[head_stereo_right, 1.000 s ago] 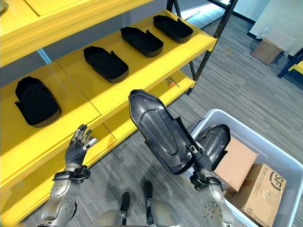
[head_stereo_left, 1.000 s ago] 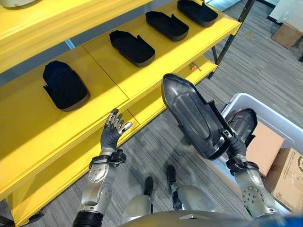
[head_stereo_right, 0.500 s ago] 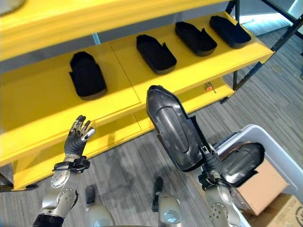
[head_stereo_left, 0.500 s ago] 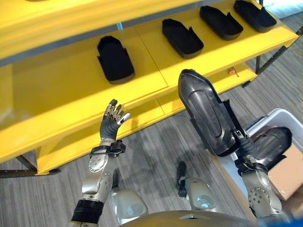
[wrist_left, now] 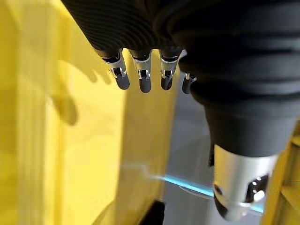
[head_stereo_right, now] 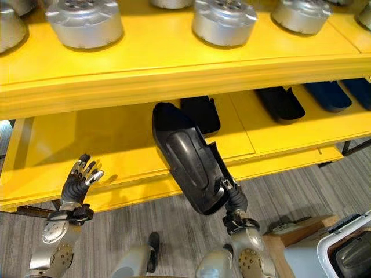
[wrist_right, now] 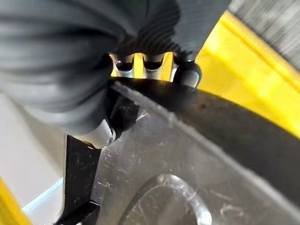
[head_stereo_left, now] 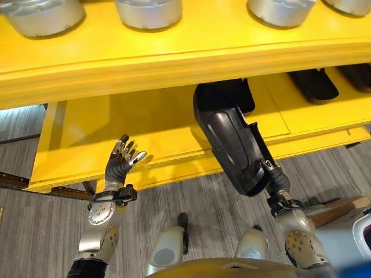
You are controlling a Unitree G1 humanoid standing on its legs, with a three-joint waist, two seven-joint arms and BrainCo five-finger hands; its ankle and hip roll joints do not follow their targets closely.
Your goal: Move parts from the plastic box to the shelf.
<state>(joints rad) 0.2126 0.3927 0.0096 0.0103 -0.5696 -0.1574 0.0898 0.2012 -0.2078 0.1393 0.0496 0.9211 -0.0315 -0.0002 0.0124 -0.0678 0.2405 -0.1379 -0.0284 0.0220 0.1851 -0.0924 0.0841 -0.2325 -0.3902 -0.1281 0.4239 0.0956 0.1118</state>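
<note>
My right hand [head_stereo_left: 277,180] is shut on the lower end of a long black moulded part [head_stereo_left: 232,142], held upright and tilted before the yellow shelf [head_stereo_left: 139,124]; the right wrist view shows the fingers [wrist_right: 182,71] curled over the part's rim [wrist_right: 225,117]. My left hand [head_stereo_left: 120,163] is raised with straight spread fingers, holding nothing, in front of the shelf's left bay [wrist_left: 84,140]. The grey plastic box [head_stereo_right: 342,249] sits at the lower right with another black part [head_stereo_right: 355,256] in it.
More black parts [head_stereo_right: 280,103] lie on the middle shelf to the right, one [head_stereo_right: 200,112] behind the held part. Round silver castings [head_stereo_right: 86,22] stand on the upper shelf [head_stereo_right: 174,63]. A cardboard box [head_stereo_right: 301,227] sits on the floor by the plastic box.
The camera has swung left and up, so the upper shelf with silver castings has come into view. The held part now overlaps the shelf's middle level. The left hand stays raised and open.
</note>
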